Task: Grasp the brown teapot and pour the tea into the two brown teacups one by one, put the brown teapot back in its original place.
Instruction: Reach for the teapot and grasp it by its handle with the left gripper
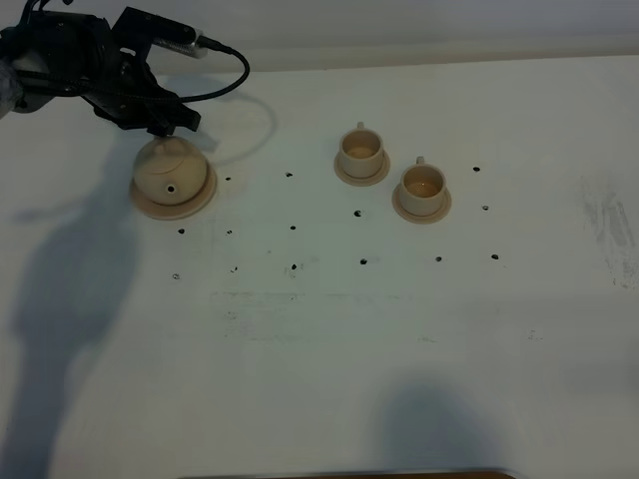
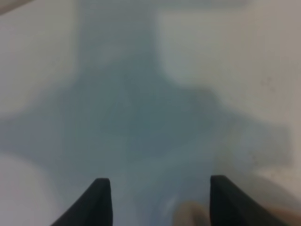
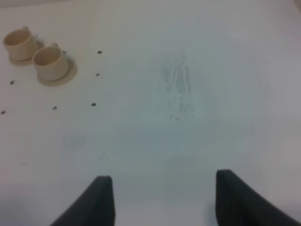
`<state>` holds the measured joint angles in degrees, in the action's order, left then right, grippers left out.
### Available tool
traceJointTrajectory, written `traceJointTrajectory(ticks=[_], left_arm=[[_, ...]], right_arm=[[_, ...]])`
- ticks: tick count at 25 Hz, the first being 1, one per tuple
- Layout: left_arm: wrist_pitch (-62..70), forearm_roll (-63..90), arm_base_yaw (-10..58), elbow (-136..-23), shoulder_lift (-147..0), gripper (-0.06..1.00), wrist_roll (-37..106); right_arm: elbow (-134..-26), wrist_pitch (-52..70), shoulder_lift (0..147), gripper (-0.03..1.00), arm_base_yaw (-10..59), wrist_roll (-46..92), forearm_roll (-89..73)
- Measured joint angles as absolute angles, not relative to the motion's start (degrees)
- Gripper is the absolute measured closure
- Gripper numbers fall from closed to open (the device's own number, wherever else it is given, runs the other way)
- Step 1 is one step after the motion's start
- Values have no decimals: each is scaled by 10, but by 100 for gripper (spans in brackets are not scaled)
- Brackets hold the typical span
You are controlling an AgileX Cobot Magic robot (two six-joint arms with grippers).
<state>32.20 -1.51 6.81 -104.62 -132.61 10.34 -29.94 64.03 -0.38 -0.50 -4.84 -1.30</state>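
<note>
The brown teapot (image 1: pixel 172 176) stands upright on its wide tan saucer (image 1: pixel 152 208), the original place, at the left of the white table. My left gripper (image 1: pixel 172 128) hovers at the teapot's far edge. In the blurred left wrist view its gripper (image 2: pixel 160 202) is open, with a tan blur low between the fingers. The two brown teacups (image 1: pixel 360 151) (image 1: pixel 422 186) stand on small saucers right of centre; they also show in the right wrist view as the farther teacup (image 3: pixel 19 43) and the nearer teacup (image 3: pixel 51 63). My right gripper (image 3: pixel 162 200) is open over bare table and is out of the exterior view.
Small black dots (image 1: pixel 293 228) mark a grid across the white table (image 1: pixel 319 339). A black cable (image 1: pixel 235 75) loops from the left arm behind the teapot. Scuff marks (image 1: pixel 609 215) lie at the right. A dark strip (image 1: pixel 349 474) runs along the front edge.
</note>
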Motion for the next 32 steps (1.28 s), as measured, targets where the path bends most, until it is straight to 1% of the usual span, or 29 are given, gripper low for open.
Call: traceJointTrajectory(ticks=[13,32], left_arm=[[311,-19,61,-1046,-1326,50,139],[326,-20,56,-1046,-1308,50,141]], right_arm=[[-299,640,-4,48,-5,-48,-13],[-299,640,-4,48,-5,-48,-13]])
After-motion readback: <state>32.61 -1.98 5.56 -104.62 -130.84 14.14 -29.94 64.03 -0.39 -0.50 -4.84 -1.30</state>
